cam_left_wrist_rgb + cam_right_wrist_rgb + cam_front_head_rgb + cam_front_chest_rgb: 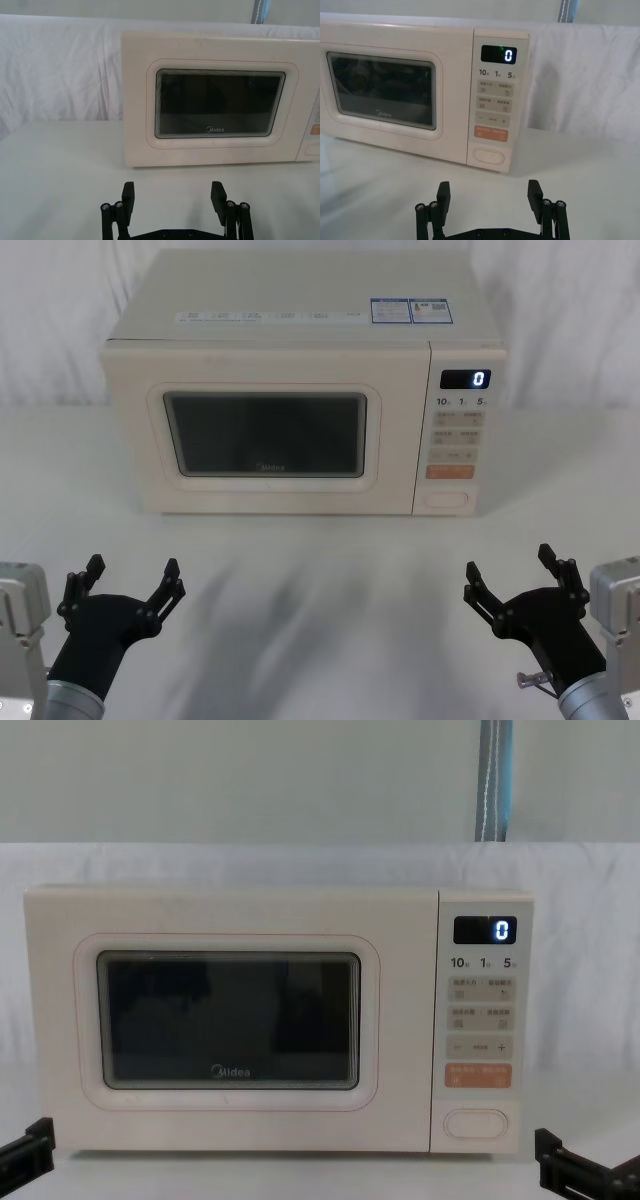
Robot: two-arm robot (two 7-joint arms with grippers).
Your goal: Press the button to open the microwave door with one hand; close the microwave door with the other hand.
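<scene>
A cream microwave stands at the back of the white table. Its door [265, 435] [220, 105] [382, 92] [228, 1020], with a dark glass window, is shut flush with the front. The wide oval button [447, 501] [488, 155] [476, 1123] sits lowest on the control panel, under an orange key. My left gripper [133, 583] [174, 197] hovers open near the table's front left, well short of the door. At the front right, my right gripper [510, 571] [489, 196] is open too, in line with the control panel. Nothing is between either pair of fingers.
The control panel [458, 430] shows a lit "0" display and small beige keys. White cloth covers the table [320, 570] and the wall behind. Bare table lies between the grippers and the microwave.
</scene>
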